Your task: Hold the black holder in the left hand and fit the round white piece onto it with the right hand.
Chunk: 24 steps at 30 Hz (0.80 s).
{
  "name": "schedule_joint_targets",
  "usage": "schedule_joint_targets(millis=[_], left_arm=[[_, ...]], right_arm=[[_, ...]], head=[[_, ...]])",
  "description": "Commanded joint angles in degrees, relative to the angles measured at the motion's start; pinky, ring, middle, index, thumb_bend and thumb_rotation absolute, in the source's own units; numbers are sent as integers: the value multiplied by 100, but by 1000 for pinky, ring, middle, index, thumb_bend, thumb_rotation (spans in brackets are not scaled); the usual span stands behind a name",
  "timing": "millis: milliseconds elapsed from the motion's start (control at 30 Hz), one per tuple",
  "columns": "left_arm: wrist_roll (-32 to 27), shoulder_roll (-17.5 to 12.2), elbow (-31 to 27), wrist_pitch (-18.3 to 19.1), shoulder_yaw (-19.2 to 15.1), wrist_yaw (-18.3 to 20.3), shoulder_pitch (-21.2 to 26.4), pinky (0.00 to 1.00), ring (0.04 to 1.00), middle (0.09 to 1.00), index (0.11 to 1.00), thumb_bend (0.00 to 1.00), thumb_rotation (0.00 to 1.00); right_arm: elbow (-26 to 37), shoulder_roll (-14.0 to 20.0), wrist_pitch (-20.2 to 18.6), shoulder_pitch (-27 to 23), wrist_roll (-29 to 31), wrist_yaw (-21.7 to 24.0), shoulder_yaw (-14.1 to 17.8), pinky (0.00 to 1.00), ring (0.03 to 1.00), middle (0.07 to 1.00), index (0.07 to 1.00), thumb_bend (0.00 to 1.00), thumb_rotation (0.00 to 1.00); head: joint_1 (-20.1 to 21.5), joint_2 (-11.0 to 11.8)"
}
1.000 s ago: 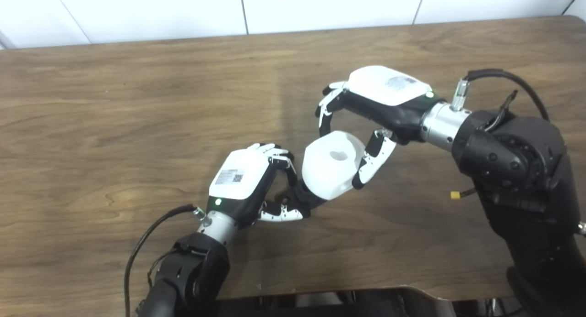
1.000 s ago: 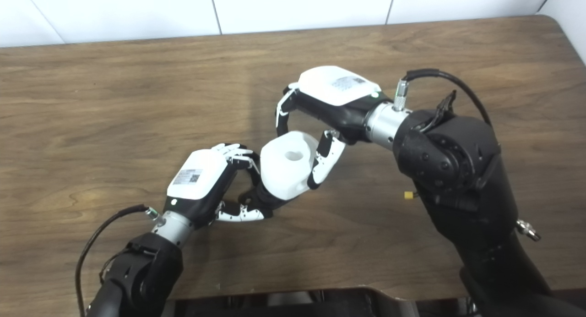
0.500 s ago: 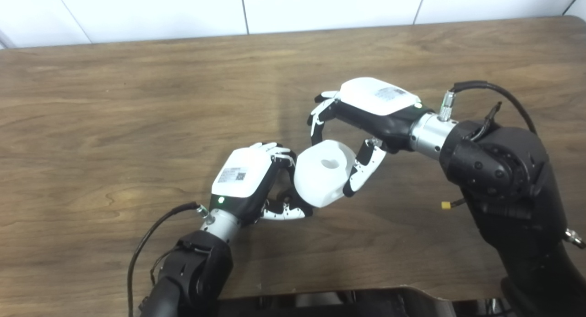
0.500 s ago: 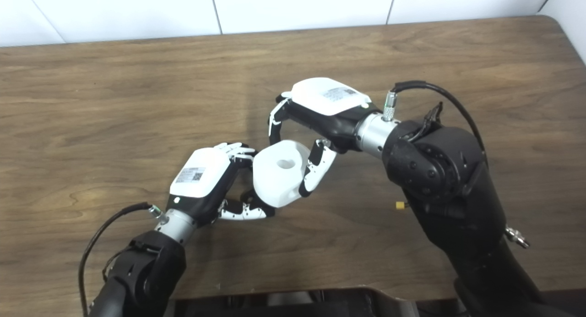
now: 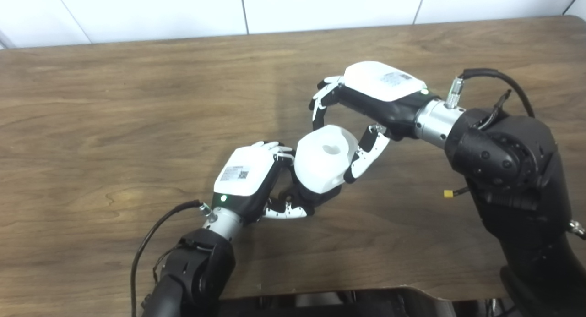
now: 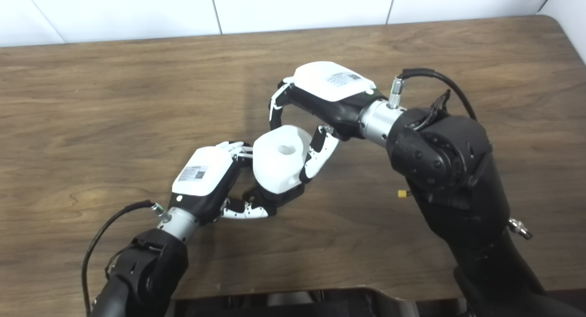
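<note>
- We see the left hand (image 5: 247, 172) near the middle of the worktop (image 5: 114, 111), its fingers wrapped around the black holder (image 5: 316, 195), which pokes out to the right of the hand and up towards the white piece.
- The right hand (image 5: 361, 111) reaches in from the right and carries the round white piece (image 5: 322, 163), its fingers curled over the far-left side and the thumb pressed on the right side.
- The white piece sits directly on the exposed end of the holder, tilted, with its central hole (image 5: 330, 148) facing up and slightly to the far right.
- The relation that matters is the line-up: the holder's long axis runs from the left hand up and to the right, and the piece has to travel down and to the left along that same line.
- We judge the piece is touching the holder, but how deep it is seated we cannot tell, as the joint is hidden under the piece.
- The right hand is the one placed to push; the left only needs to brace.
</note>
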<state>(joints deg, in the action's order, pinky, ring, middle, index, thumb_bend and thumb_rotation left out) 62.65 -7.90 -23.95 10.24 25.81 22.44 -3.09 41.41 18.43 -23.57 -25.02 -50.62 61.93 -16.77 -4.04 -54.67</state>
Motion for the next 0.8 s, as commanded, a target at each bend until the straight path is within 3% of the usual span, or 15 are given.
schedule_joint_targets(millis=[0,767], left_arm=[[52,14,83,28,94,234,-16,908,874,798,488,518,56],[96,48,-23,82,83,360,-3,903,873,799,488,518,56]], right_arm=[[155,-45,55,-195,5,-123,32,842,910,794,484,524,155],[-35,-159,175,-46,-164,-310,-143,831,926,791,482,524,152]], head=[[-6,-7],[-21,-76]])
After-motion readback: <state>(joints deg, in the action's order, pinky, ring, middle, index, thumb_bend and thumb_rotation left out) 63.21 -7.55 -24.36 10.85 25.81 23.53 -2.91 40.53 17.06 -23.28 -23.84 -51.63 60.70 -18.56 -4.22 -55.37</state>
